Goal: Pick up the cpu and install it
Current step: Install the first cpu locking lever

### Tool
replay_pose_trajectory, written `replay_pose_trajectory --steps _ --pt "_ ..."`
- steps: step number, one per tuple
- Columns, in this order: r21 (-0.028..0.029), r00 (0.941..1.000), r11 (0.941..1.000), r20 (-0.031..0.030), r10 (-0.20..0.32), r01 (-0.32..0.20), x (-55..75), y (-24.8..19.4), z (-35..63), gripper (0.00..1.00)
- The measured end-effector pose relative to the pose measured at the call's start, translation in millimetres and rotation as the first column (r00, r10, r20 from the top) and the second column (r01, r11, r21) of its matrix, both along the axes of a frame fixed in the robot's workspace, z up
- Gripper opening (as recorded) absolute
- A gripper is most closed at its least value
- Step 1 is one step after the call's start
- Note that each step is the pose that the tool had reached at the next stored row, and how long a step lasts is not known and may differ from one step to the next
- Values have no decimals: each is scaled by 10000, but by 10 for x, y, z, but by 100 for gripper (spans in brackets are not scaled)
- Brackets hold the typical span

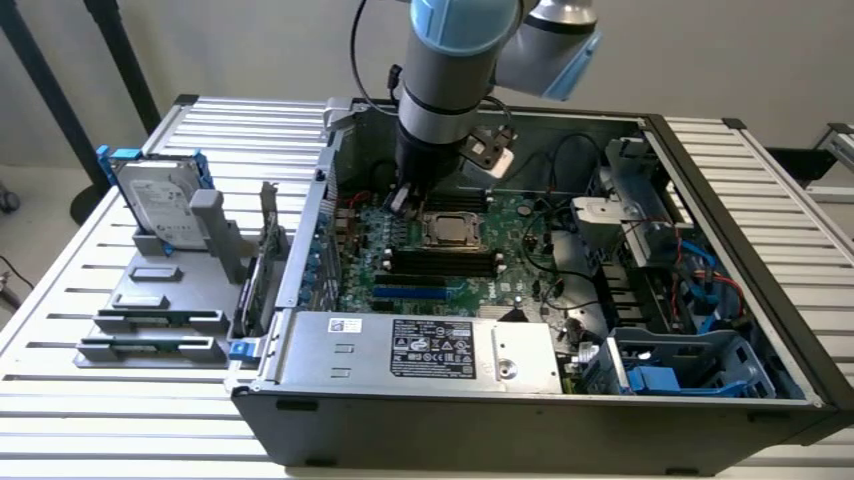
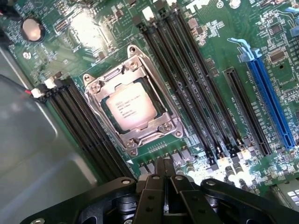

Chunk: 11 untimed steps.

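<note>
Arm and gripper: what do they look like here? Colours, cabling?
The arm is a silver-grey tube with light blue joint caps, ending in a black wrist section. A black cable loops beside it. The gripper is matte black, with bolted linkage bars and slim black fingers.

An open computer case (image 1: 534, 410) sits on a slatted worktop (image 1: 80, 400). At the exterior view's left, a hard drive (image 1: 158, 205) in a blue bracket stands upright on a grey holder (image 1: 147, 320). A blue expansion slot (image 2: 268, 100) crosses the green motherboard (image 2: 210, 28).

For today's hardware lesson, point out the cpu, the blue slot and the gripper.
cpu (image 2: 129, 108): wrist view, middle of its metal top.
blue slot (image 2: 268, 100): wrist view, midway along it.
gripper (image 2: 164, 169): wrist view, at its shut fingertips.
</note>
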State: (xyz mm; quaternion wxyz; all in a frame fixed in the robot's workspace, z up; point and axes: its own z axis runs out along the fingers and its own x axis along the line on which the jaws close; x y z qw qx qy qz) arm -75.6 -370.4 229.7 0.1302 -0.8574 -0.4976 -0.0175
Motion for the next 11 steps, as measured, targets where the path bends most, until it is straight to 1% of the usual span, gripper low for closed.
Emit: replay_pose_trajectory --steps 4,8,11 --pt "-18 9992 9992 0 410 -410 0 23 29 11" --pt "-37 9969 9969 0 789 -789 -1 44 77 11" --pt "-49 9946 9946 21 1039 -1039 0 61 118 11"
